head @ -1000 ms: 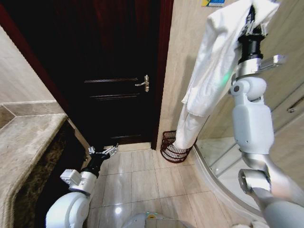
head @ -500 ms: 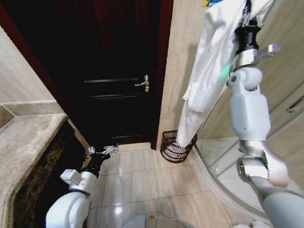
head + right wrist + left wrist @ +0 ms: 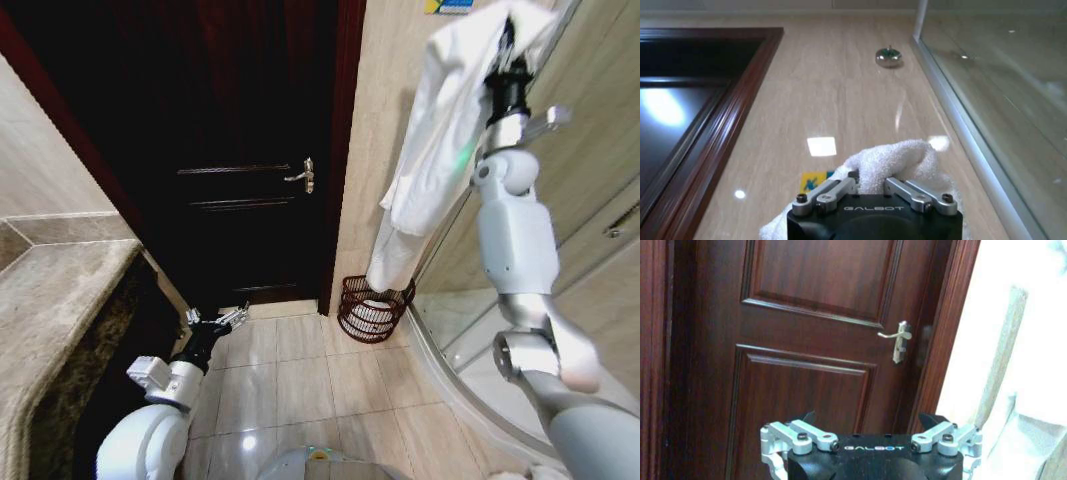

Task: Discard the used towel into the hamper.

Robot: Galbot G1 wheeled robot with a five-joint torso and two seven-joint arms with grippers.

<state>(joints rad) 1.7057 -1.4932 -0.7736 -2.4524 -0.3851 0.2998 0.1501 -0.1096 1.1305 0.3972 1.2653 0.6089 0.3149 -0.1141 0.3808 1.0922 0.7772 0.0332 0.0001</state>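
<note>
Silver-fingered left gripper idles spread apart low by the floor. Beyond, the dark red-brown wire hamper stands by the wall; the right gripper, pinching the white towel, has its tail hanging down at the rim.

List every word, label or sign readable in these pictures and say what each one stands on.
"GALBOT": on the black body of the left gripper, in its wrist view.
"GALBOT": on the black body of the right gripper, which is shut on the white towel.
Blue and yellow sticker on the tiled wall: too small to read.
</note>
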